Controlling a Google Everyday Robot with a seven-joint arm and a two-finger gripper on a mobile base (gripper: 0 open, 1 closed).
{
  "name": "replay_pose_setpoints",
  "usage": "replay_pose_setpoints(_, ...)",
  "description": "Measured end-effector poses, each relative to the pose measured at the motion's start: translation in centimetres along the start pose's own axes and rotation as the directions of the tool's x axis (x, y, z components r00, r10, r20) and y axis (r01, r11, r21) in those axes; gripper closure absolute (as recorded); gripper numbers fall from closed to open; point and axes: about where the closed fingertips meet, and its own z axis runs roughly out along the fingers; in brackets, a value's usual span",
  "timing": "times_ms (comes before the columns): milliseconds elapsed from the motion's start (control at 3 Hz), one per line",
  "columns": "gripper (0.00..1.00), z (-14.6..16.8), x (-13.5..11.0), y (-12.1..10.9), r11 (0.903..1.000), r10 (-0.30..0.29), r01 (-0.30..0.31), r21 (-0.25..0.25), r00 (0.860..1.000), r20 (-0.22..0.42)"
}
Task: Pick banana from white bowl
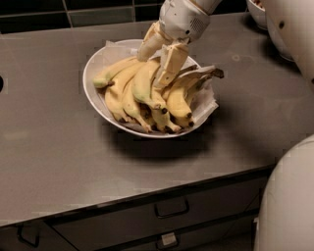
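Note:
The white bowl (94, 88) stands on the grey counter, lined with crumpled white paper and filled with several bananas. The banana (143, 87), thick and yellow with a greenish tinge and a dark tip, lies in the middle of the pile. My gripper (160, 54) reaches down from the top, over the bowl's far side. Its two tan fingers (170, 62) are spread apart and straddle the upper end of that banana. The right finger rests against the pile. Nothing is lifted.
A slimmer banana with a green neck (109, 76) lies at the left of the pile. Dark-stemmed bananas (196, 78) stick out to the right. Another white bowl (256, 9) stands at the back right. My white body (289, 206) fills the right edge. Drawers (171, 208) sit below the counter.

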Motion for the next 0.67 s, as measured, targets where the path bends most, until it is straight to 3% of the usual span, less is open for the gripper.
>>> replay_pose_setpoints(333, 0.48, 0.13, -0.06, -0.34, 1.0, 0.001, -0.001, -0.002, 1.0, -0.001)
replay_pose_setpoints(667, 0.46, 0.23, -0.15, -0.74, 1.0, -0.001, 0.001, -0.002, 1.0, 0.0)
